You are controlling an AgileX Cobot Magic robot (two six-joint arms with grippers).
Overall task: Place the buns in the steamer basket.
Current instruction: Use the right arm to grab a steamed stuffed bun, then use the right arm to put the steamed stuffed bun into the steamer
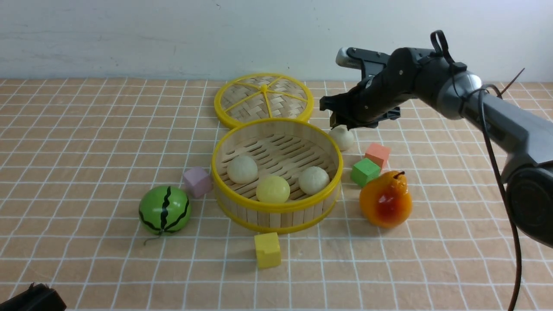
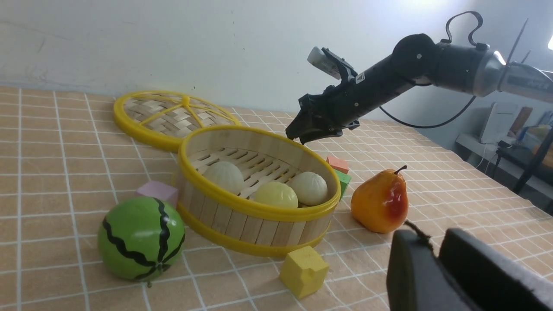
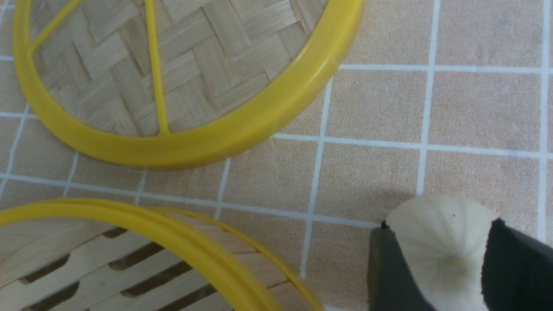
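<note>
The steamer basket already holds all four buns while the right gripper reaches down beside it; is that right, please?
Not quite: the steamer basket holds three buns. The fourth bun lies outside it, between the fingers of the right gripper. The front view shows this.

Field notes. Checked surface (image 1: 86,129) under everything. My landmark is the orange pear (image 1: 386,199), standing upright.
- Green cube (image 1: 365,171): just behind the pear, to its left.
- Salmon cube (image 1: 377,154): farther behind the pear.
- Yellow cube (image 1: 267,249): left of the pear, nearer me.
- Watermelon ball (image 1: 164,210): far left of the pear.
- Pink cube (image 1: 197,182): left of the pear too.
- Woven lid (image 1: 263,100): flat, well behind the pear, leftward.
</note>
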